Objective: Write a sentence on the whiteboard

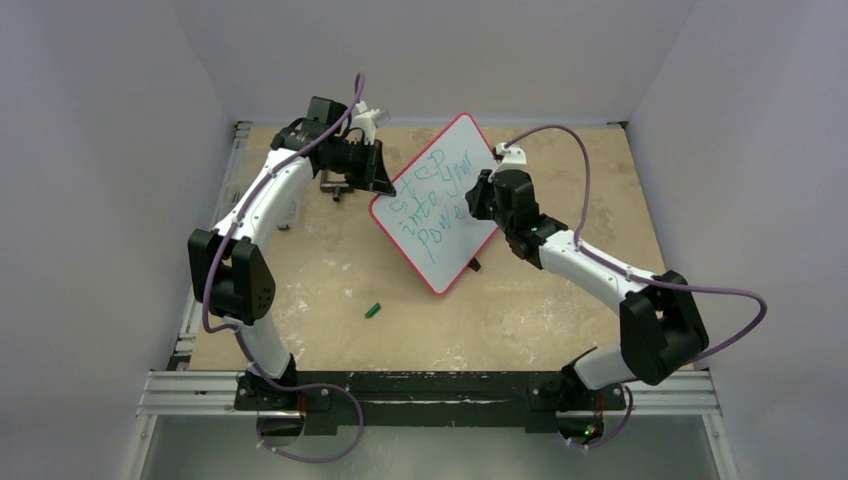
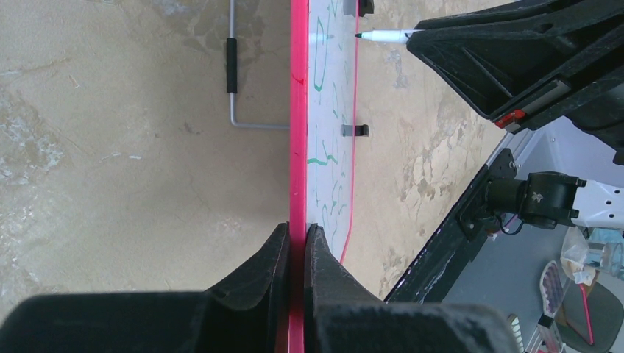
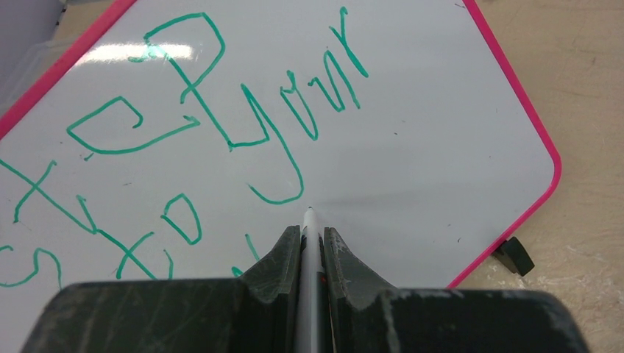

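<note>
Tan table (image 1: 330, 260) | green cap (image 1: 373, 310) loose | left gripper (image 2: 296, 231) clamps whiteboard (image 2: 329, 110) rim | right gripper (image 3: 312, 234) clamps marker (image 3: 310, 220)

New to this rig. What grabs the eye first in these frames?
The red-rimmed whiteboard sits angled mid-table, filled with the sentence in green handwriting. The left gripper is clamped on its rim, while the right gripper holds a marker aimed at the board under "your". A small green piece lies loose on the table, nearer the arm bases.
</note>
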